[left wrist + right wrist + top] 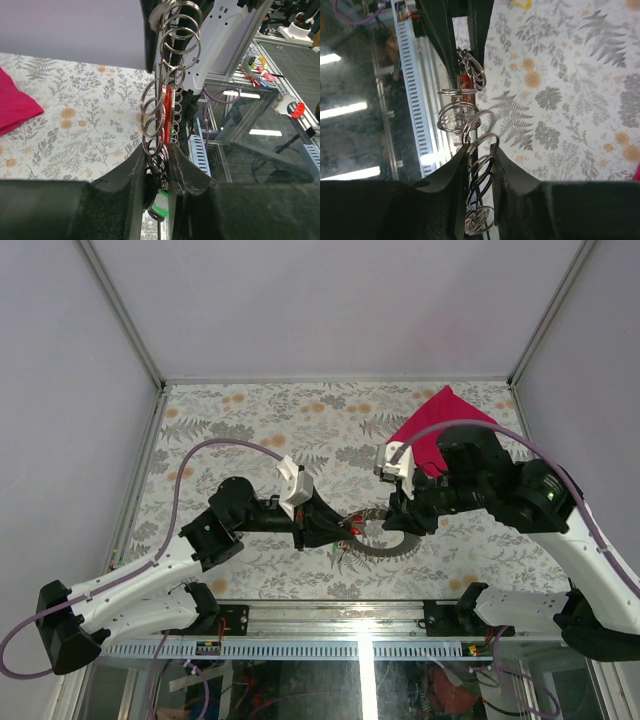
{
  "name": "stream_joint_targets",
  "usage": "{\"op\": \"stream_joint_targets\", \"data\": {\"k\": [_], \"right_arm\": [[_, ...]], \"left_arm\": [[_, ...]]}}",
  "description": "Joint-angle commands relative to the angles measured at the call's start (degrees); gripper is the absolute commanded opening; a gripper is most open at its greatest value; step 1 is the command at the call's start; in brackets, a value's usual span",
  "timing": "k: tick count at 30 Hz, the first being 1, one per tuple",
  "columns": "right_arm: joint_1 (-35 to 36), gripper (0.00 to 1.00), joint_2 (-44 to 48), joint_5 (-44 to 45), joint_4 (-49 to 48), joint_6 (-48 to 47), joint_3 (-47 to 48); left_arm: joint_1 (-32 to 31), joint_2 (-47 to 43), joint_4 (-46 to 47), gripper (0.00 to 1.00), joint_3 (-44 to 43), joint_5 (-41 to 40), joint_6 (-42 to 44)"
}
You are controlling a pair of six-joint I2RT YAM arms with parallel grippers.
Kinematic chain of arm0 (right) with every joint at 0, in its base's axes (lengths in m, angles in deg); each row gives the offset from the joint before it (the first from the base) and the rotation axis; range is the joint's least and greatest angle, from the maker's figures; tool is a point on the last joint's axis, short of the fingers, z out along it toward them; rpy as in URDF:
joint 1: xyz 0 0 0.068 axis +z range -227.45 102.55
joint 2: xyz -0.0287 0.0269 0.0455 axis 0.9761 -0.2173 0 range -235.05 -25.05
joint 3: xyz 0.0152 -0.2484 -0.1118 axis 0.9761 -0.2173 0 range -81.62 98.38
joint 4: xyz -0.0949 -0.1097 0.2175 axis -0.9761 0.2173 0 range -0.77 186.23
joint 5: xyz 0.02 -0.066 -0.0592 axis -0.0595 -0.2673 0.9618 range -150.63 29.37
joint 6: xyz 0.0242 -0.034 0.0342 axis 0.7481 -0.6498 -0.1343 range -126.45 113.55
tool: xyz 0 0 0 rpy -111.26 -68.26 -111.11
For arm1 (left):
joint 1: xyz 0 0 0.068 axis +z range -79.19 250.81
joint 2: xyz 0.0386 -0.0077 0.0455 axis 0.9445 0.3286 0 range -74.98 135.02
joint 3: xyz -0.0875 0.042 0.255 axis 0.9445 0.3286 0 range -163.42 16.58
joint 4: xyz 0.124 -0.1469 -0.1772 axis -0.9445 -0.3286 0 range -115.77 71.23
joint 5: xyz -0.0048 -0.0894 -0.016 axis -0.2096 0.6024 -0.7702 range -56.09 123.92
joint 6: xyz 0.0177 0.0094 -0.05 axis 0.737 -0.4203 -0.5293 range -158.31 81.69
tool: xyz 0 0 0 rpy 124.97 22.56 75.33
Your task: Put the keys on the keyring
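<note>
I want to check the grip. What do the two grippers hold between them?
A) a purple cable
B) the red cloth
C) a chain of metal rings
C: the left gripper and the right gripper each pinch one end of the chain of metal rings.

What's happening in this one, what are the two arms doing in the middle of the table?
Both arms have met over the middle of the floral table and hold a chain of key rings strung between them. The left gripper is pinched on one end, where a green tag sits, and the right gripper has the other end between its fingers. A red key hangs among the rings near the left gripper. No yellow key is clearly visible.
</note>
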Motion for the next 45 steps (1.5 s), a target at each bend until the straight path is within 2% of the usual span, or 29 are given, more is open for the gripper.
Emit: {"op": "stream_joint_targets", "data": {"k": [1, 3, 5, 10, 16, 20, 24, 28, 30, 32, 35, 39, 45], "right_arm": [[0.3, 0.35, 6.3, 5.1, -11.1, 1.7, -2.2], [0.3, 0.46, 9.3, 9.5, -14.9, 3.1, -4.7], [0.3, 0.5, 12.8, 13.5, -19.7, 4.3, -8.0], [0.3, 0.5, 21.2, 21.1, -31.7, 5.7, -18.0], [0.4, 0.49, 26.6, 22.8, -41.3, 5.1, -25.6], [0.3, 0.48, 28.3, 24.6, -44.2, 4.9, -27.7], [0.3, 0.47, 29.9, 25.3, -46.1, 4.8, -28.8], [0.3, 0.47, 31.7, 25.7, -47.2, 4.5, -30.4], [0.3, 0.47, 32.9, 26.0, -47.5, 4.5, -31.4], [0.4, 0.47, 34.0, 26.8, -47.1, 4.5, -32.3], [0.3, 0.47, 35.9, 28.1, -46.1, 5.1, -33.8], [0.3, 0.47, 37.5, 27.6, -48.1, 6.1, -36.7], [0.4, 0.47, 35.9, 23.2, -50.3, 5.1, -38.9]], "left_arm": [[0.2, -2.0, -8.8, 0.0, -5.6, -7.3, 2.7], [0.1, -2.5, -14.4, 0.0, -7.6, -12.2, 4.2], [0.2, -2.9, -17.6, 0.0, -9.1, -15.7, 5.8], [0.1, -3.9, -21.8, 0.0, -12.0, -24.9, 7.3], [0.0, -2.6, -25.0, 0.0, -16.1, -40.7, 9.3], [0.0, 1.4, -31.3, 0.0, -22.9, -56.3, 12.6], [0.9, 9.5, -38.7, 0.0, -34.2, -77.1, 16.7], [-1.7, 18.5, -40.2, 0.0, -44.7, -90.8, 29.7], [-7.3, 21.8, -36.8, 0.0, -43.0, -99.0, 39.7], [-10.9, 22.7, -29.7, 0.0, -35.5, -105.2, 49.9], [-10.3, 20.8, -22.4, 0.0, -25.2, -105.7, 54.3], [-12.7, 21.2, -32.0, 0.0, -30.5, -102.6, 45.9], [-19.4, 18.1, -31.4, 0.0, -32.0, -94.1, 45.8]]}}
